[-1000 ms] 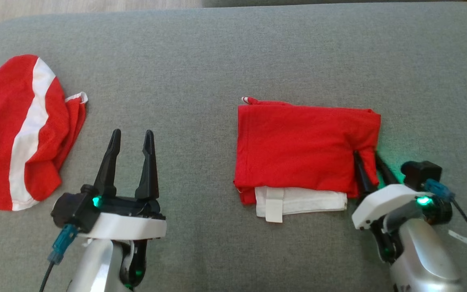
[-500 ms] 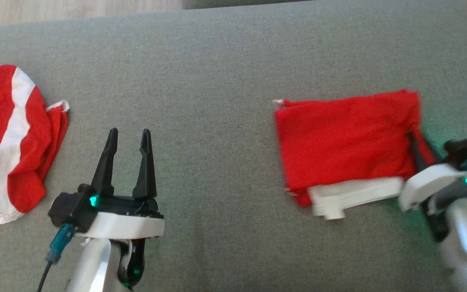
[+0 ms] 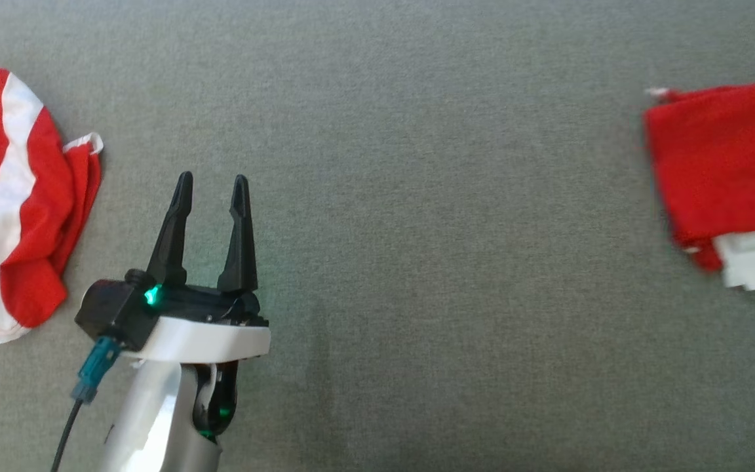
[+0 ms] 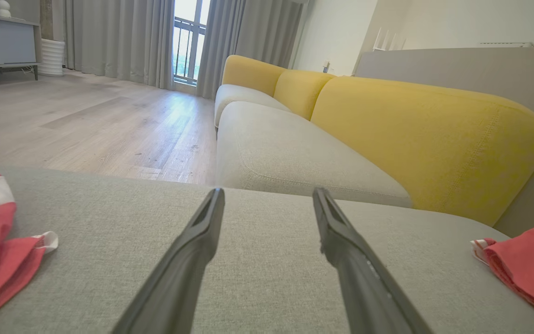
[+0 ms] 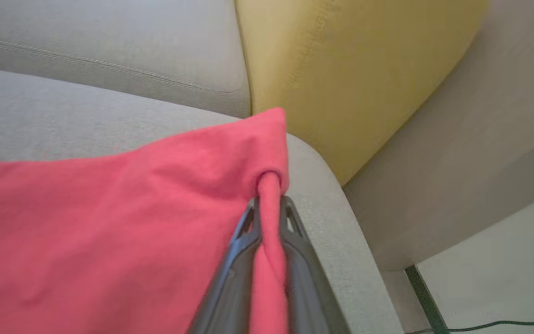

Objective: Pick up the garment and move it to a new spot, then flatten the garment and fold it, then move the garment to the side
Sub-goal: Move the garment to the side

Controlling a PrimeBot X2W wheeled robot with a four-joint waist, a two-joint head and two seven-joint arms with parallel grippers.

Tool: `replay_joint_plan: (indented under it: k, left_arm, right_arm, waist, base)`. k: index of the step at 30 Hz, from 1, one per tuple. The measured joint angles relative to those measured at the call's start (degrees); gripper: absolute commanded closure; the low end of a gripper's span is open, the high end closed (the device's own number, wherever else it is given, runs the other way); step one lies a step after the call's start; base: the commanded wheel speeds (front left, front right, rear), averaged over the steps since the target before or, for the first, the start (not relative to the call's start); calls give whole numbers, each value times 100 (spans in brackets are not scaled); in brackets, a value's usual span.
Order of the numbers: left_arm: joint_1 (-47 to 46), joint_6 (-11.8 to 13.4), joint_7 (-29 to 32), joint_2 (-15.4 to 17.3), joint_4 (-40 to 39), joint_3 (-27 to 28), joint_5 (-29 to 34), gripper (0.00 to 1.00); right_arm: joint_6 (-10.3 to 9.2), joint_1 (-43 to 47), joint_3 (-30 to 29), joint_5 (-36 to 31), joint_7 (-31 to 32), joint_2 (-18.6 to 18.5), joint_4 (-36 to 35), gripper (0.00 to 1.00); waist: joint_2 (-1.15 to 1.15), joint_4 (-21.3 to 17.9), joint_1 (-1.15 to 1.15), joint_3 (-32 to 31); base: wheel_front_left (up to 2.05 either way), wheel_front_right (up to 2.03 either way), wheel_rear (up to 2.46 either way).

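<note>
**Daylit Lounge, Grey and Yellow**

A grey fabric cushion (image 3: 417, 196) spreads wide in front. Beyond it stands a sofa (image 4: 295, 157) with grey seats and yellow backs (image 4: 424, 139). Pale wood floor (image 4: 86, 125) runs to grey curtains (image 4: 109, 41) flanking a bright window (image 4: 186, 41). A grey cabinet (image 4: 3, 41) stands near them; the walls (image 4: 457, 23) are white.

Grey sofa seat (image 3: 417, 196), yellow back cushions (image 4: 424, 130), wood flr (image 4: 86, 125), curtains (image 4: 109, 41)

Garment (image 3: 718, 164): soft matt red cloth w/ white trim. Cushion (image 3: 417, 196): coarse grey weave. Left gripper (image 3: 212, 178): matt black plastic.
</note>
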Motion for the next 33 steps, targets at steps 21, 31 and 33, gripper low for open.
replay_joint_plan:
  k: [21,31,33]
  left_arm:
    - [-75,0,0,-4,63,37,0,0]
    - [45,0,0,-4,68,145,-2,0]
    - [117,0,0,-4,38,169,-3,0]
  right_arm:
    - [0,-194,-939,-558,-177,363,-24,0]
    - [0,12,-231,264,-285,1043,-1077,0]
    - [0,174,-220,421,-316,1246,-1351,0]
  waist:
    - [0,-24,-1,-21]
    - [0,-159,-2,-429]
    - [0,-189,-2,-525]
  base:
    - [0,0,0]
    - [0,0,0]
    - [0,0,0]
